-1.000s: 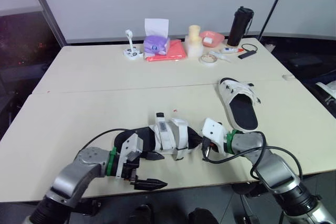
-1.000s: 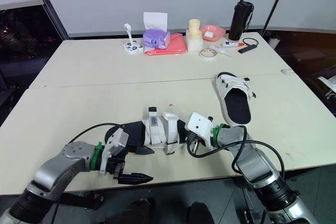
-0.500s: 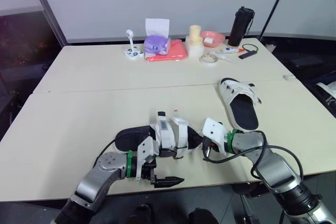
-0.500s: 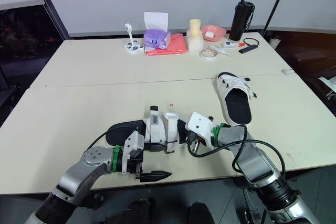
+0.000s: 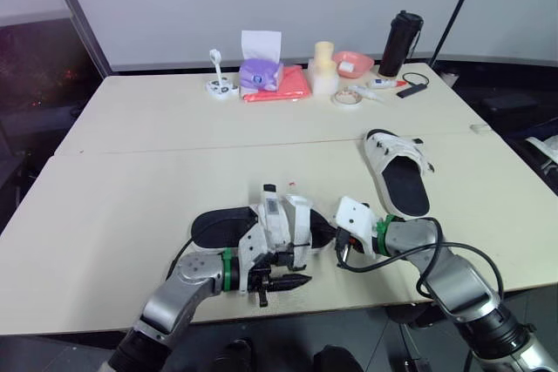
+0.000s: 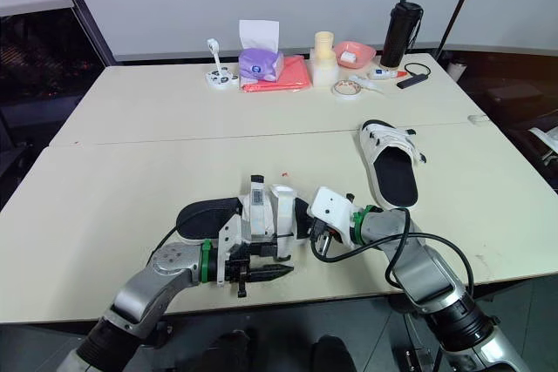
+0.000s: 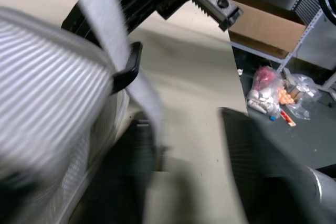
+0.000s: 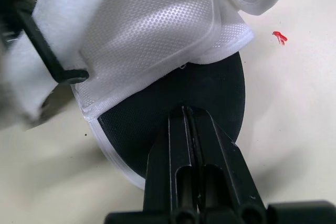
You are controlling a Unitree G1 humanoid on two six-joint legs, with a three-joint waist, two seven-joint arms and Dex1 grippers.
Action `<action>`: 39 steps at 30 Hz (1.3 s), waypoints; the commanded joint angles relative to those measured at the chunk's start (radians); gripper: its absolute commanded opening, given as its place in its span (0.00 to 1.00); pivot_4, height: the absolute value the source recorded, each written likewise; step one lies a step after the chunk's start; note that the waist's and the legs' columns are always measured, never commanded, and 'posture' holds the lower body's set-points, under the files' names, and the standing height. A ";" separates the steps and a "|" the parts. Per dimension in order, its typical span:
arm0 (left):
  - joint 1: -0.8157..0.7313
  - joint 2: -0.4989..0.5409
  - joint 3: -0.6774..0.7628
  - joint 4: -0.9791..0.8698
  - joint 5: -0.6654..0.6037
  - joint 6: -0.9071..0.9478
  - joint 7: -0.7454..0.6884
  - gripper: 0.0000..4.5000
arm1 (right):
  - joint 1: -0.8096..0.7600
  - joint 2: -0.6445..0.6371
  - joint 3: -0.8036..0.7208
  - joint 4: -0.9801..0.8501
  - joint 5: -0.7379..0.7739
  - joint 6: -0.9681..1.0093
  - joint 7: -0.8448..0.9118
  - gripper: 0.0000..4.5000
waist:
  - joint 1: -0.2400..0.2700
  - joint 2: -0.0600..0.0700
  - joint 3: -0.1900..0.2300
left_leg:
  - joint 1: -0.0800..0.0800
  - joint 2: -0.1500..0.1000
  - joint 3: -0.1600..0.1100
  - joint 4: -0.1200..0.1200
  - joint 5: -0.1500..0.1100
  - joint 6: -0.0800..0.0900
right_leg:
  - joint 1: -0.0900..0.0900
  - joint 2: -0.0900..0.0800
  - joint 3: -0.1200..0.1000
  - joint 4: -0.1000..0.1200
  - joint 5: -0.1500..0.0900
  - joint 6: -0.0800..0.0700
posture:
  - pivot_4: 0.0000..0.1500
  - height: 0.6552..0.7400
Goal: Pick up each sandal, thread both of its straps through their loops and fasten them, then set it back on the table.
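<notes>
Fingers of right gripper [image 8: 185, 109] closed | sandal [image 8: 157, 40]: white mesh, black sole

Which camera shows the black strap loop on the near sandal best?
Right wrist view: the loop lies close up, its bar plain against the white sandal. Left wrist view catches one end, a strap across it. Eye views: too small to tell.

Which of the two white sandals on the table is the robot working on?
The white, black-soled sandal at the front edge, straps loose: the left gripper and right gripper are both at it. The other sandal lies apart, back right.
</notes>
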 commanded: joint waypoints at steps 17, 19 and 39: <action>0.016 0.246 0.017 -0.244 -0.244 0.217 -0.270 0.01 | 0.012 -0.017 0.054 0.069 -0.016 0.020 0.024 0.00 | -0.004 0.000 0.000 | 0.000 0.000 0.000 0.000 -0.002 -0.002 | -0.001 0.000 0.000 0.000 -0.001 0.000 | 1.00 1.00; 0.006 0.248 0.016 -0.235 -0.238 0.195 -0.283 0.01 | 0.006 -0.015 0.056 0.077 -0.019 0.015 0.025 0.00 | -0.007 0.000 0.000 | 0.000 0.001 0.002 -0.001 -0.002 0.000 | -0.001 0.000 0.001 0.000 -0.001 0.000 | 1.00 1.00; -0.331 -0.004 0.167 0.040 -0.232 0.156 -0.066 0.01 | -0.009 0.030 0.055 0.114 -0.031 -0.007 -0.022 0.00 | -0.005 -0.001 0.000 | 0.002 0.001 0.004 0.002 -0.002 0.001 | 0.000 0.001 0.001 0.002 0.001 0.003 | 1.00 1.00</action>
